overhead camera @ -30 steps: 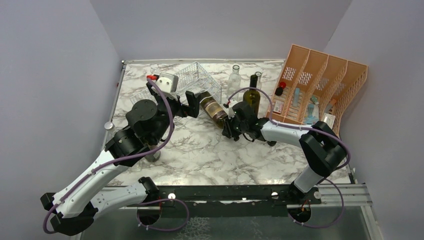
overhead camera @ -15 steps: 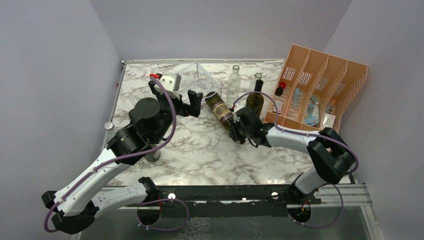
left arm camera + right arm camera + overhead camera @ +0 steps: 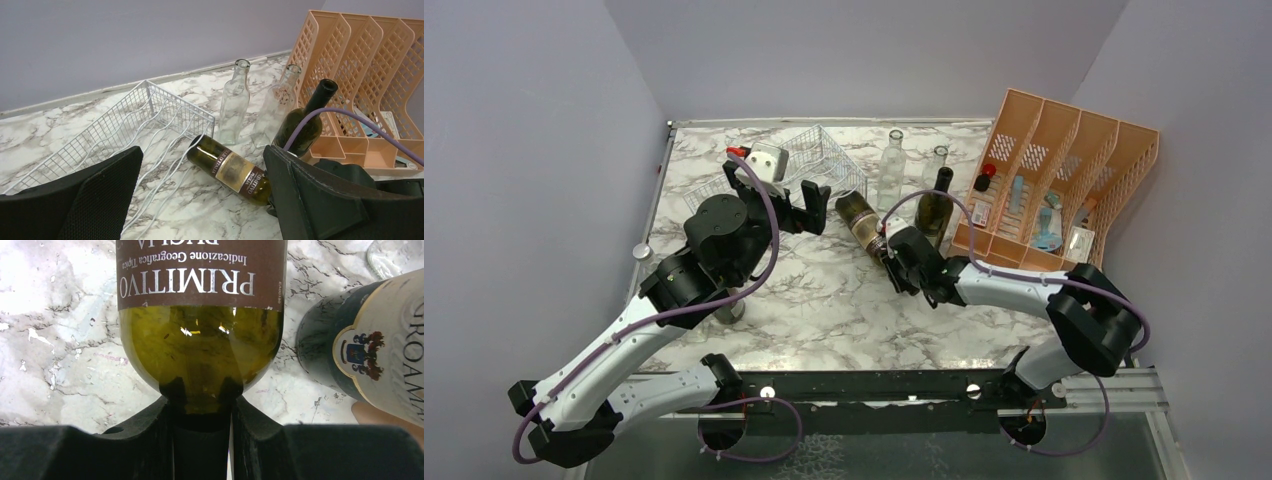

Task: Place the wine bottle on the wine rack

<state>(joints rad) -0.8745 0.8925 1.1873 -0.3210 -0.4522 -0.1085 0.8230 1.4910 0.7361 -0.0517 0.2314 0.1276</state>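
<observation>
Green glass wine bottle (image 3: 200, 335) lies on its side, its neck pinched between the fingers of the right gripper (image 3: 200, 407). Its base points straight ahead of them, toward the wine rack (image 3: 819, 155). The left gripper (image 3: 776, 195) stands wide apart beside the rack, empty.

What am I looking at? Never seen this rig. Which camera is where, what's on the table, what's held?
Two robot arms are bolted at the near edge of a marble table. The wide picture comes from a fixed camera above and behind them; the other two come from a camera on each wrist. On the table: a white wire rack, two clear empty bottles, a dark upright bottle and an orange file organizer. The right gripper is shut on the neck of a green wine bottle, which lies sideways with its base by the rack. The left gripper is open near the rack, holding nothing.
</observation>
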